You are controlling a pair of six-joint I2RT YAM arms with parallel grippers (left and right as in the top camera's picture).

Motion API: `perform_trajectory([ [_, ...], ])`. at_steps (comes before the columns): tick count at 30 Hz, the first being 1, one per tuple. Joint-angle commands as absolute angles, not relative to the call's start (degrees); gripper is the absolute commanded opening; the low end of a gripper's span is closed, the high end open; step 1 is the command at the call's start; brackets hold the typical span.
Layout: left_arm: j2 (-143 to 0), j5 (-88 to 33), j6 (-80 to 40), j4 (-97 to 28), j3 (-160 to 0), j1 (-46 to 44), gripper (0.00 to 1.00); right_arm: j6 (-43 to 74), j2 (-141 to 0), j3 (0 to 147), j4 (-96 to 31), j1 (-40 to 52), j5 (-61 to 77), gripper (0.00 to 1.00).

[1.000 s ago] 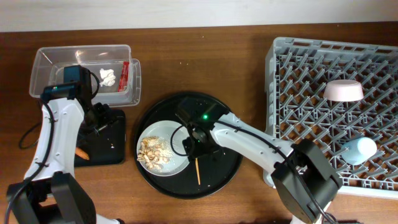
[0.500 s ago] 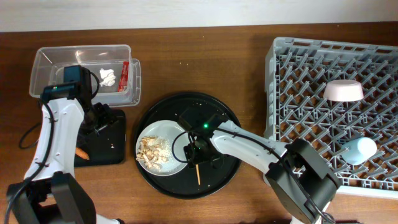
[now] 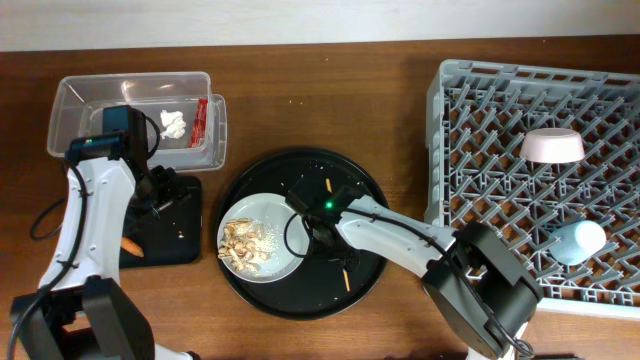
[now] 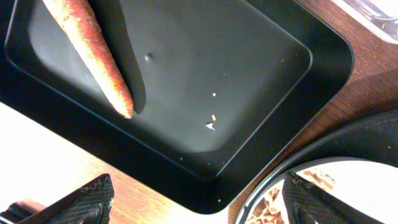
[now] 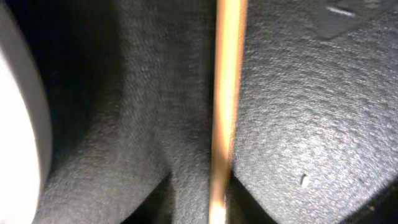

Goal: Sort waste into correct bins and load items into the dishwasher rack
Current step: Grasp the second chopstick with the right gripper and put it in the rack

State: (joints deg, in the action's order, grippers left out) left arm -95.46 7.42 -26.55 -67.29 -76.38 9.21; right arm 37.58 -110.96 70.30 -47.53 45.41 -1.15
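Observation:
The pale plate (image 3: 272,222) with beige food scraps (image 3: 245,250) lies on the left of the round black tray (image 3: 370,205). My right gripper (image 3: 318,238) is low on that tray beside the plate. Its jaws are drawn in narrow round a wooden chopstick (image 5: 227,93), right gripper (image 5: 202,202); the chopstick (image 3: 345,280) sticks out on both sides. My left gripper (image 3: 160,200) hangs open over the shallow black bin (image 4: 205,81), which holds the carrot piece (image 4: 93,56). The clear tub (image 3: 80,105) holds the white tissue (image 3: 175,123) and red wrapper (image 3: 202,122). The white bowl (image 3: 553,146) and blue cup (image 3: 578,240) sit in the rack (image 3: 500,110).
The rack fills the table's right side, close to the round tray's edge. The clear tub and black bin stand one behind the other at the left, next to the round tray. The plate's white rim (image 5: 18,124) is just left of the right fingers.
My right gripper has closed from wide to narrow round the chopstick, and the chopstick has swung, its near end shifting right. The left arm has not moved.

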Motion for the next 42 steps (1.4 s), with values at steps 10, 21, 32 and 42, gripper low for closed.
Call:
perform_trajectory([
  [10, -94.9, 7.3, -25.6, -68.0, -76.9, 9.1, 0.87, 36.1, -103.8, 69.5, -48.5, 41.2, -0.7, 0.04],
  [21, -94.9, 2.4, -25.6, -67.9, -76.9, 9.1, 0.87, 9.8, -82.8, 71.3, -66.1, 11.2, -0.7, 0.04],
  [32, -94.9, 1.6, -25.6, -67.7, -76.9, -5.1, 0.92, 9.2, -96.5, 71.3, -64.8, 6.3, -2.7, 0.10],
  [42, -94.9, 1.2, -26.1, -65.1, -76.8, -19.9, 0.93, 9.2, -83.6, 71.7, -67.3, 0.9, -2.2, 0.55],
])
